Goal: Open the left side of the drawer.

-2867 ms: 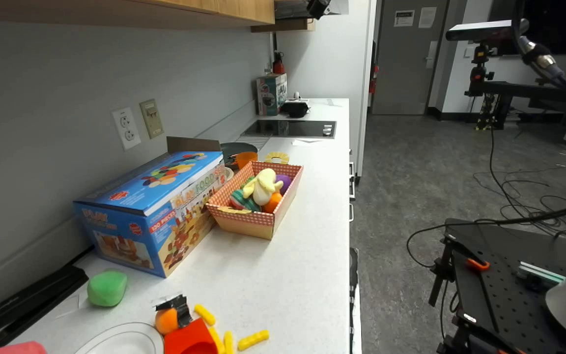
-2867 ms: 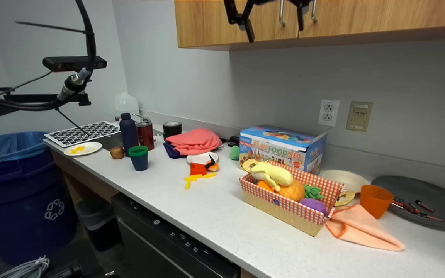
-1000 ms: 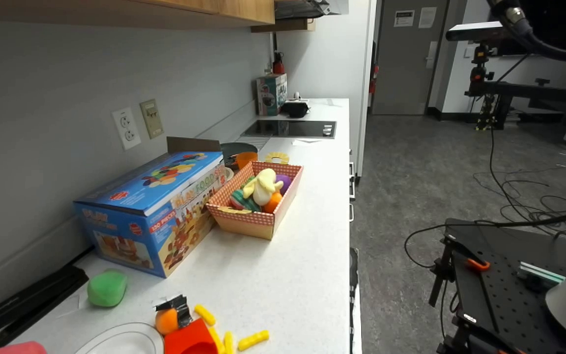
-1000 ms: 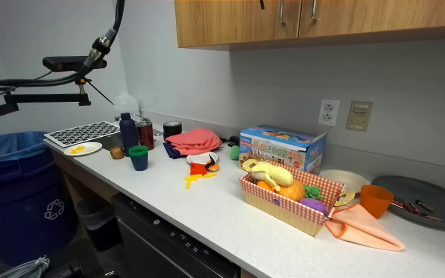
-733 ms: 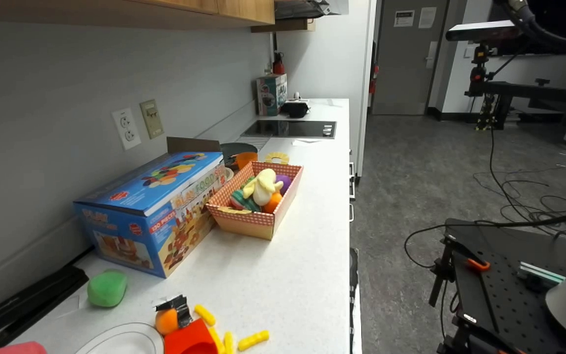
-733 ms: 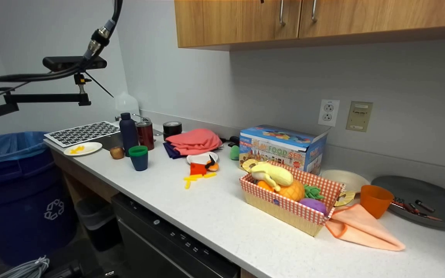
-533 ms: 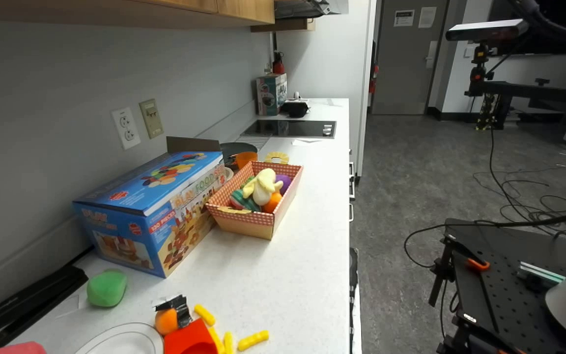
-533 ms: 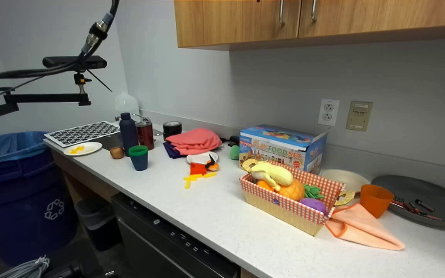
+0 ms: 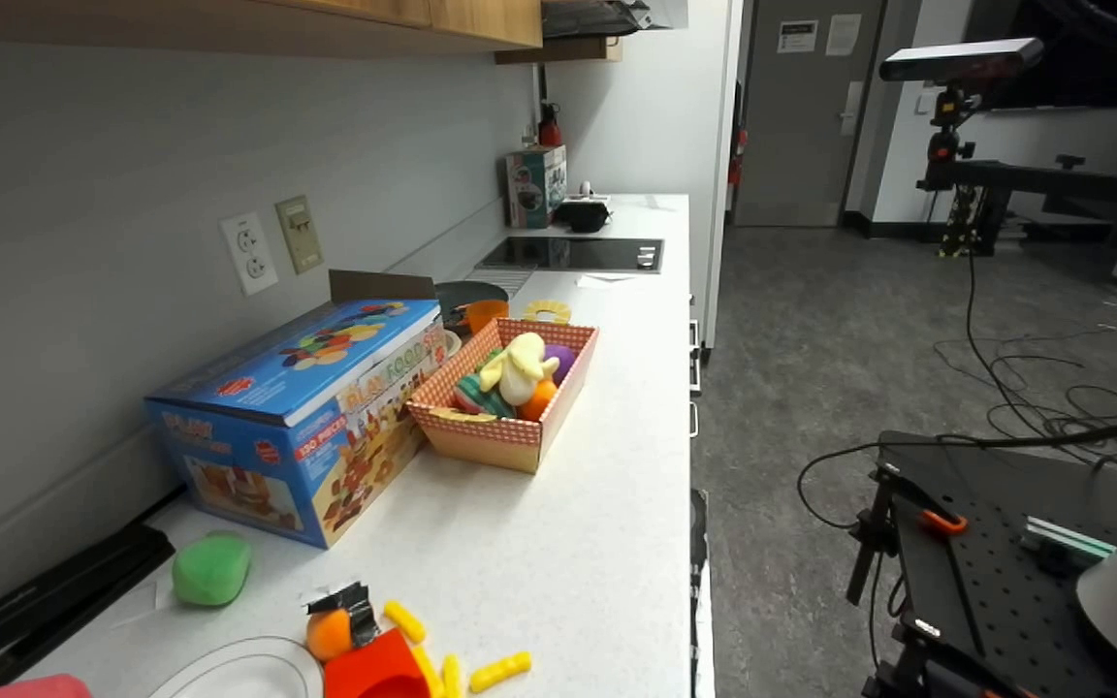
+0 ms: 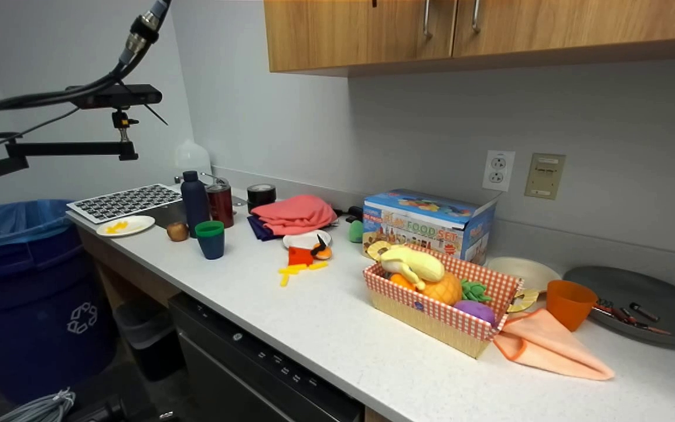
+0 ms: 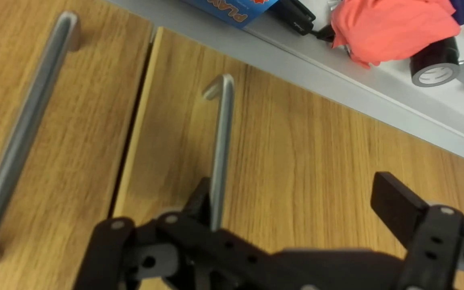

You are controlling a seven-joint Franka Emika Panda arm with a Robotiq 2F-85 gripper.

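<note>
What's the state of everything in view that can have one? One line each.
Left cabinet door: shut or barely ajar, can't tell
Right cabinet door: looks shut
Hand: open, at the left door's handle
Play food box: one flap up
Basket: lidless, holding toy food
Orange cup: upright
Blue cup: upright
Dark bottle: upright, capped
Red tumbler: upright
Peach cloth: loosely folded
Coral cloth: heaped
Blue bin: open, lined
Dishwasher: looks shut

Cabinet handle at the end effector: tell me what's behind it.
Behind the handle: the wooden door and a finger of the open end effector, which the handle partly covers. The covered part can't be seen, nor anything behind the door.
</note>
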